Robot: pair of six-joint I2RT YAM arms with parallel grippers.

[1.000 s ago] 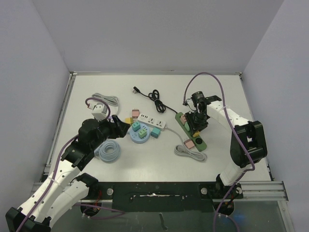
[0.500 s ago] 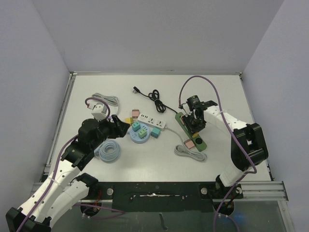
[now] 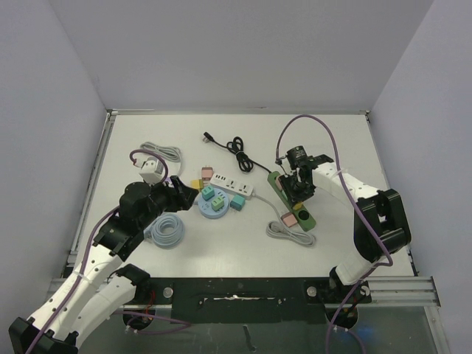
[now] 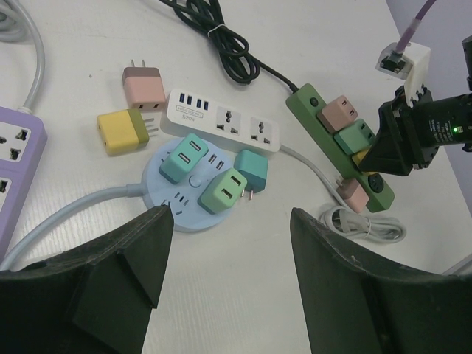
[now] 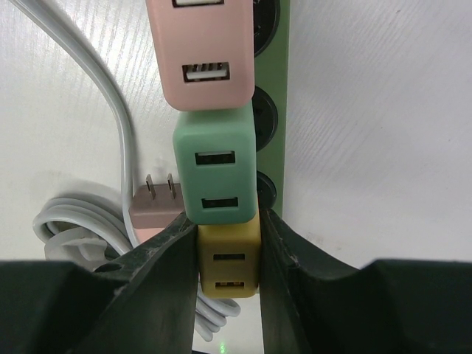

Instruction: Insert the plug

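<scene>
My right gripper [image 3: 297, 184] is shut on a yellow plug [image 5: 228, 265] and holds it against the green power strip [image 5: 271, 88]. The yellow plug sits directly beside a green plug [image 5: 216, 177], and a pink plug [image 5: 198, 51] is further along the strip. I cannot tell how deep the yellow plug sits. The left wrist view shows the strip [image 4: 310, 99], the yellow plug [image 4: 361, 156] and my right gripper [image 4: 402, 140] over them. My left gripper [image 4: 232, 295] is open and empty, near the round blue socket [image 3: 214, 203].
A loose brown-pink plug [image 5: 155, 206] and a coiled white cable [image 3: 290, 232] lie beside the strip's near end. A white power strip [image 3: 231, 184], loose yellow [image 4: 124, 131] and pink [image 4: 144, 87] plugs, a black cable [image 3: 240, 151] and a light blue coil [image 3: 166, 230] lie mid-table.
My right gripper has hardly moved at the green strip with the yellow plug in it. The left arm has not moved.
</scene>
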